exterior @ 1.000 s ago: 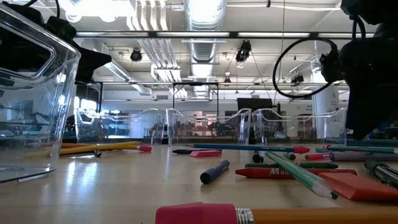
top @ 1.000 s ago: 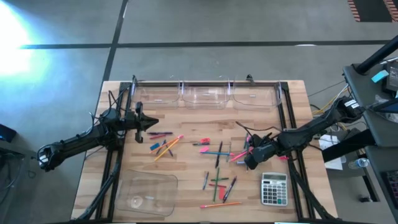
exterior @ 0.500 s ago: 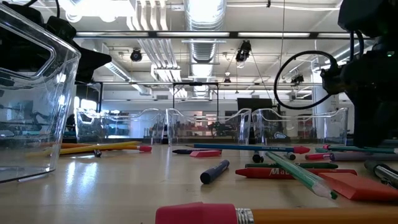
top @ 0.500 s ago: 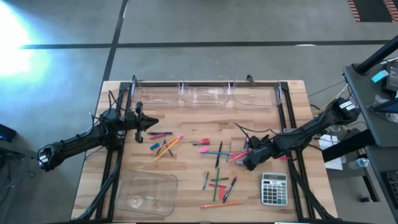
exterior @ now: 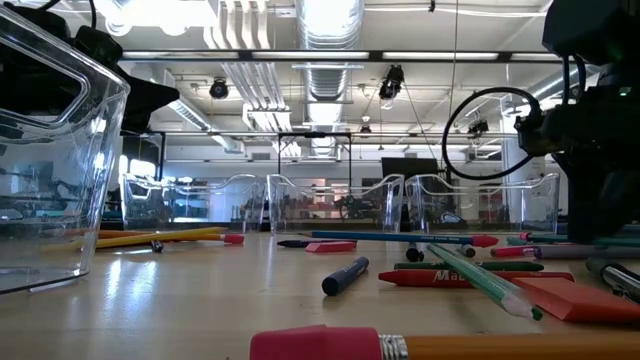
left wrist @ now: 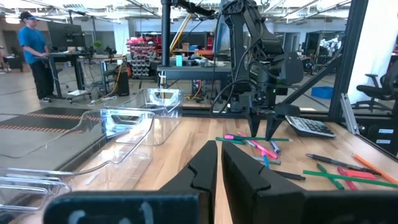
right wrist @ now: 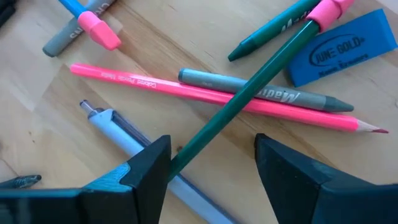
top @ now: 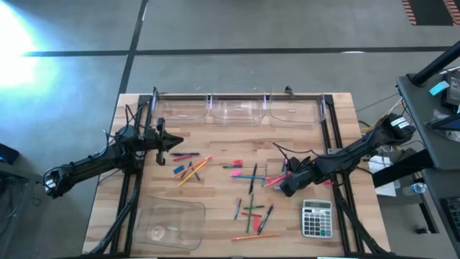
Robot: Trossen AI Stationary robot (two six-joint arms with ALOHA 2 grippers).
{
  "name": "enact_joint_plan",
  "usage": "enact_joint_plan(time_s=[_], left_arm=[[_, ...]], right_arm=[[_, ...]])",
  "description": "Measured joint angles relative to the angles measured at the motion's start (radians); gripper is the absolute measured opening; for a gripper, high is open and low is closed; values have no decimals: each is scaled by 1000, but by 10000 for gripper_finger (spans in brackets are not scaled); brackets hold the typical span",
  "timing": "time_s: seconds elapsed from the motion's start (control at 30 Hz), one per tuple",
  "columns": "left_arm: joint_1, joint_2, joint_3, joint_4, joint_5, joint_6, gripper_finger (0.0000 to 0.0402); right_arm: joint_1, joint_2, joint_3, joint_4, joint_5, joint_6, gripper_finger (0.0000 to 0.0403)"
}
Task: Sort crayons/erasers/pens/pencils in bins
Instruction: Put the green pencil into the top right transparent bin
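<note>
Right gripper [right wrist: 211, 165] is down low just left of the grey calculator [top: 316, 218], jaws apart, straddling a green pencil [right wrist: 249, 93] that lies slantwise across a pink pencil [right wrist: 217, 96] and a grey crayon [right wrist: 261, 93]. It's light, stiff and slick, likely to roll, so pinch mid-shaft, clear of the crossing. Left gripper [top: 175, 143] waits far left of the calculator, fingers together, empty.
</note>
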State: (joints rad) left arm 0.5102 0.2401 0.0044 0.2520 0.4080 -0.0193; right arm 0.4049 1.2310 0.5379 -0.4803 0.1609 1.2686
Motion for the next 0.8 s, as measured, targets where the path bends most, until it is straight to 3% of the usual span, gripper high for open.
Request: enact_joint_plan(time_s=[0.8], left_arm=[[0, 0, 0, 0, 0, 0, 10]], right_arm=[[0, 7, 0, -4, -9, 3, 219]])
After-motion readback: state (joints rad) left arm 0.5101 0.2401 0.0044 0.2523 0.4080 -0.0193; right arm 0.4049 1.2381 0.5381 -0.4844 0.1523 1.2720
